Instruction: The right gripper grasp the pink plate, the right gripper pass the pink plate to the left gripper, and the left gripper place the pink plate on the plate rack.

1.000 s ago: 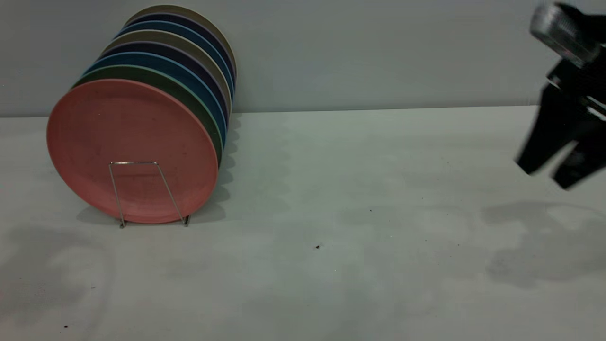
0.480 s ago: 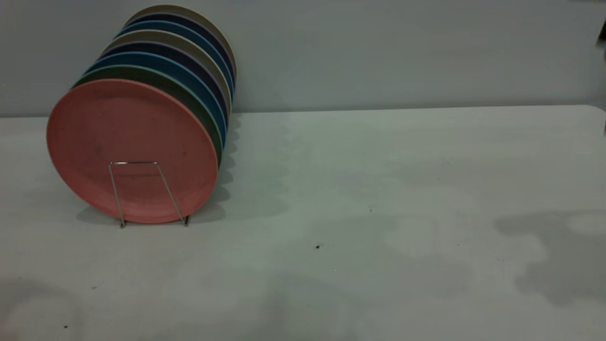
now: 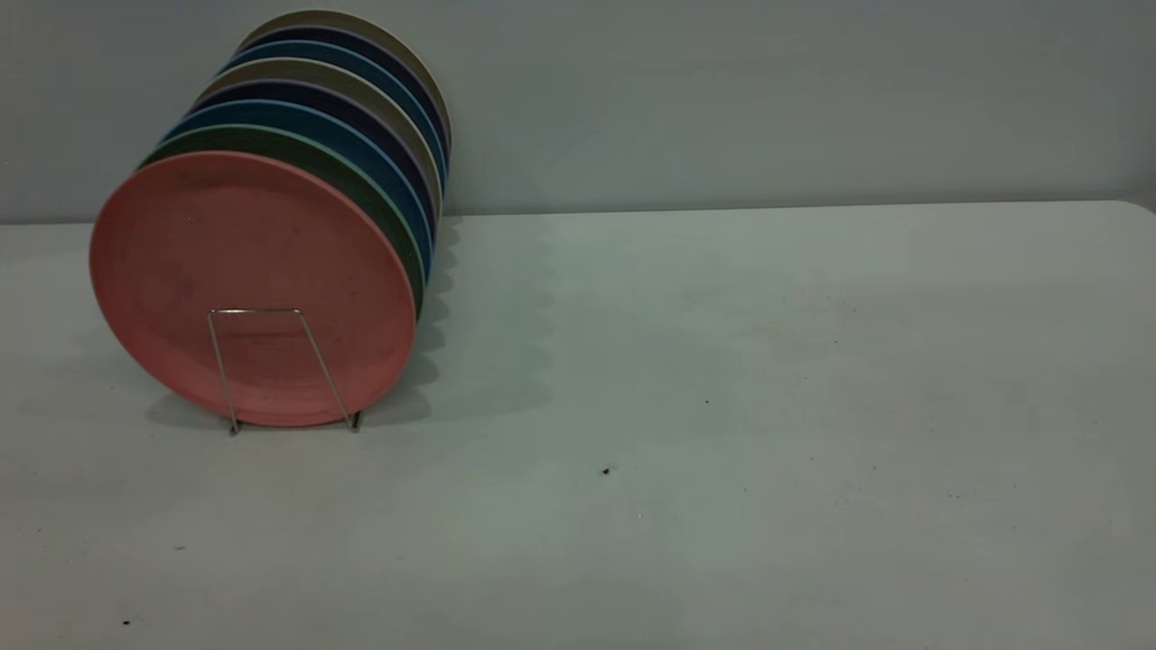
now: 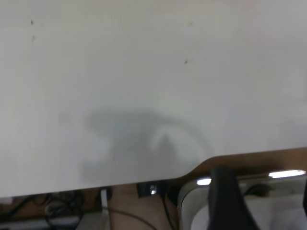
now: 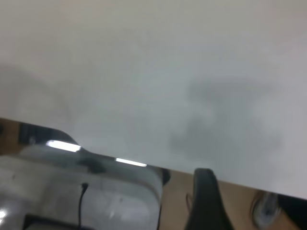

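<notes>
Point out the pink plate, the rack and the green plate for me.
pink plate (image 3: pixel 244 262), exterior view, middle of its face.
rack (image 3: pixel 256 311), exterior view, top bar of the front wire loop.
green plate (image 3: pixel 379 212), exterior view, rim showing behind the pink plate.

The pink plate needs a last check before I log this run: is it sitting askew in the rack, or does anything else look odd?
Nothing stands out. The pink plate stands on edge at the front of the row in the plate rack, leaning like the teal-green plate behind it. Only a few dark specks dot the table.
</notes>
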`<action>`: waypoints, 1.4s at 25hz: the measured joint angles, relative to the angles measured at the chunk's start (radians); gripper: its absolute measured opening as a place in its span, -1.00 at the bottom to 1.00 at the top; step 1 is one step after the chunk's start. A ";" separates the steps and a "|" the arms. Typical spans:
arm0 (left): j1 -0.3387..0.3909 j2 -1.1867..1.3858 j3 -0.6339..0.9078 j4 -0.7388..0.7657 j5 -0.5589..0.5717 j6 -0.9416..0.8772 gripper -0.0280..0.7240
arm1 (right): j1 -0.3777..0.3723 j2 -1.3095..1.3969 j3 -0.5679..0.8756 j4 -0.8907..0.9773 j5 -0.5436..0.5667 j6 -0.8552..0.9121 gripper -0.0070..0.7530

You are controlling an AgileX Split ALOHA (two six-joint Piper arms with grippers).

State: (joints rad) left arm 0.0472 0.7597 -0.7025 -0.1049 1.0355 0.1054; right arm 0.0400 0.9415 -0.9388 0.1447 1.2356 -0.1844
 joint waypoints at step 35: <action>-0.001 -0.713 0.215 -0.009 0.102 0.012 0.36 | 0.000 -0.654 0.462 0.002 -0.103 -0.036 0.46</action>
State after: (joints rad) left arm 0.0461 0.0470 -0.4874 -0.1137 1.1377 0.1171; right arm 0.0400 0.2879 -0.4770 0.1469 1.1331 -0.2208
